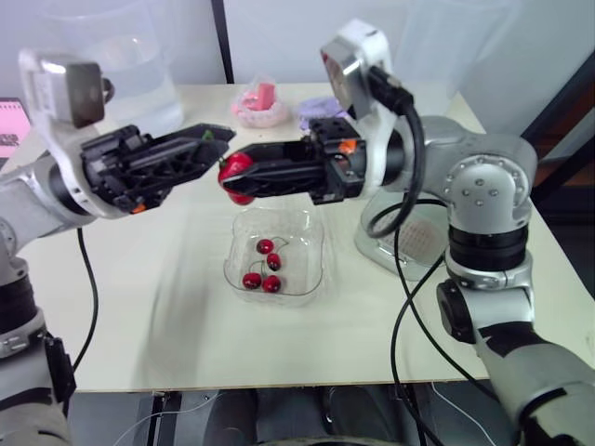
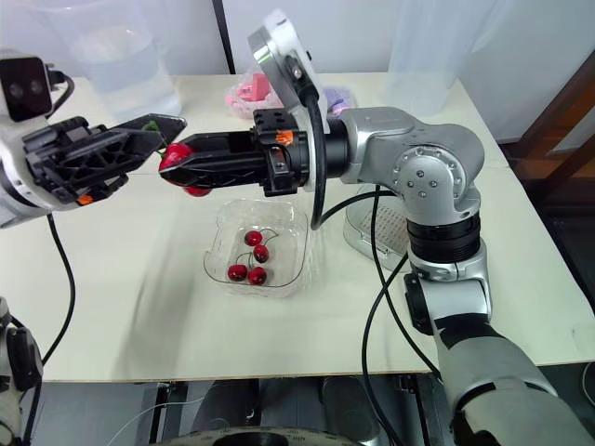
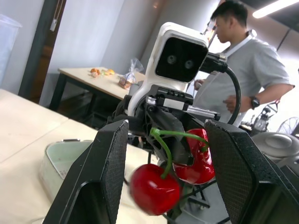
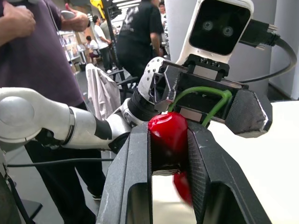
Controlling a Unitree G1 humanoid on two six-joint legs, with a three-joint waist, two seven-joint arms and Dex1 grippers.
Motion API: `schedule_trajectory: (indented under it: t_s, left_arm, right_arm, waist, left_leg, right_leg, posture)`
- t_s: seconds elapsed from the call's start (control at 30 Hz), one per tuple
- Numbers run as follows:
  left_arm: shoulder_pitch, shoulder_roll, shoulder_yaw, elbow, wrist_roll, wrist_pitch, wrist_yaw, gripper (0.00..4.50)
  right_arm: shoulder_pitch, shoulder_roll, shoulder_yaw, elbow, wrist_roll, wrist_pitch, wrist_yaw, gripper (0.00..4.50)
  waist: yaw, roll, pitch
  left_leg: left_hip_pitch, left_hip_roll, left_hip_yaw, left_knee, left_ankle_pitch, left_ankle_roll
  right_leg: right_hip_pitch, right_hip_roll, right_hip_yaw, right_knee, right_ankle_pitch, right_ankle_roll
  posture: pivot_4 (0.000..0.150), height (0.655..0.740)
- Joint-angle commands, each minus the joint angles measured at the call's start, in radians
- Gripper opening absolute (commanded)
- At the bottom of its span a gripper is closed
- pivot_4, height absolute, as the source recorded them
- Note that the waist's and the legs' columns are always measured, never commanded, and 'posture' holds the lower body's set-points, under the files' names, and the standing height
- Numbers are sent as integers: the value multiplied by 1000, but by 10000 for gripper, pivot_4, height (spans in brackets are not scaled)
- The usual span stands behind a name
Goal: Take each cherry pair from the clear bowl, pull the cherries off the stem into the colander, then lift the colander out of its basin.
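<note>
The right claw (image 1: 231, 177) is clenched on one cherry (image 4: 169, 130); its twin (image 3: 154, 191) hangs free below. The left claw (image 1: 223, 137) stands released, fingers either side of the green stem (image 3: 163, 142), above the clear bowl (image 1: 311, 243) on the table (image 1: 139, 307). The fruit looks soft and slick, the stem thin and springy: pinch it near the fork

Head pair: I'm looking forward and down over the surface (image 1: 139, 316), same scene twice.
Wrist cams: close up, facing each other, sharing the cherry pair (image 3: 156, 189).
</note>
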Motion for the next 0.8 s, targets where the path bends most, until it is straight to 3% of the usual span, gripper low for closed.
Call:
schedule_trajectory:
  t_s: [0.03, 0.43, 0.8]
  left_arm:
    - [-17, 29, 23, -5, -12, 3, -18, 27480]
    - [-94, 103, -25, 49, 116, 6, -199, 27480]
    - [-118, 83, -52, 78, 163, 17, -251, 27480]
  right_arm:
    - [-3, -11, -11, -33, 4, -25, 7, 5238]
    - [4, -14, 3, -38, 1, -41, 24, 5238]
    - [9, -21, 0, -47, 3, -47, 12, 5238]
  waist:
    - [0, 0, 0]
    - [1, 0, 0]
    - [1, 0, 0]
  left_leg:
    - [0, 0, 0, -1, 0, 0]
    - [-11, 0, 0, -4, 2, -4]
    - [-11, 0, 0, -4, 2, -4]
  right_leg:
    - [0, 0, 0, -1, 0, 0]
    - [-12, 0, -1, -3, 1, 0]
    - [-12, 0, -1, -3, 1, 0]
  posture:
    - [1500, 7367]
    - [1500, 7367]
    - [1500, 7367]
